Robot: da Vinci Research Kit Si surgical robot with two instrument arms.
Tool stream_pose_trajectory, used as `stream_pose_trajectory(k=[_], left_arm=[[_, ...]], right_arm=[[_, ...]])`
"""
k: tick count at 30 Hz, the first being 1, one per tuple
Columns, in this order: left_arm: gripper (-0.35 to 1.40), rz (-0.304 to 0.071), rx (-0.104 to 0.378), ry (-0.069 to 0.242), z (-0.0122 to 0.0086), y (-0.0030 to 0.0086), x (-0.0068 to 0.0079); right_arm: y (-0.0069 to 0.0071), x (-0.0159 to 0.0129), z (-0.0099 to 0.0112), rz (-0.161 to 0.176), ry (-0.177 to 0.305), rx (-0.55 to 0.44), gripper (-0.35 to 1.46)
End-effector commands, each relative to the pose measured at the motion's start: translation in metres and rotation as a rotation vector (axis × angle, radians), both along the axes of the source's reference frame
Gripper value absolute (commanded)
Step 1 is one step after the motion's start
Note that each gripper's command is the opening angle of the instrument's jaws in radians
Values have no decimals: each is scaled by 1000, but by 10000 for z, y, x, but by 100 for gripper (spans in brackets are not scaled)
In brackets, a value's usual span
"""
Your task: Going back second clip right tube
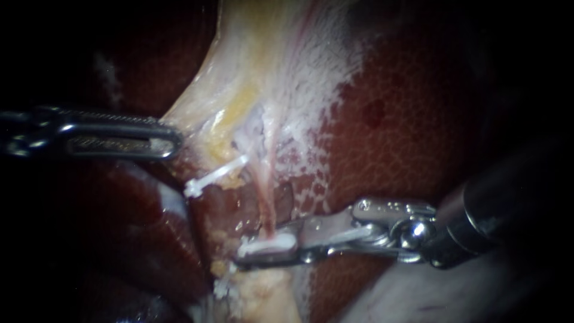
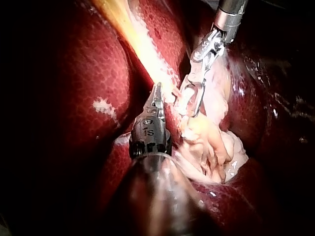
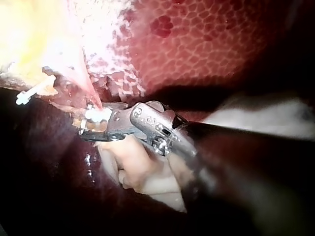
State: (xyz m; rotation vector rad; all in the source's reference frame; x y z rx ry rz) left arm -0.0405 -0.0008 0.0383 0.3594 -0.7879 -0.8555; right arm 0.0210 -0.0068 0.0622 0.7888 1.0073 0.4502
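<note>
A thin pink tube, the right tube, runs down from the pale gallbladder tissue. A white clip sits across its lower end. My right instrument comes in from the right with its jaws open a little around that clip, which lies along the lower jaw. In the right wrist view the same clip rests at the jaw tips. Another white clip sits up and to the left on the other strand. My left instrument is shut on the gallbladder's pale edge and holds it taut.
Dark red liver fills the right and the lower left. Yellowish fatty tissue lies just below the right instrument's jaws. In the left wrist view the right instrument stands close beside the left instrument's tip.
</note>
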Motion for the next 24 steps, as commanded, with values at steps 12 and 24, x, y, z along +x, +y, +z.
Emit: stream_pose_trajectory(k=[12,24], left_arm=[[-13,0,0,0,0,0,0],[-13,0,0,0,-1,0,0]], right_arm=[[3,5,4,-45,101,-344,59],[5,1,12,-116,178,-498,60]])
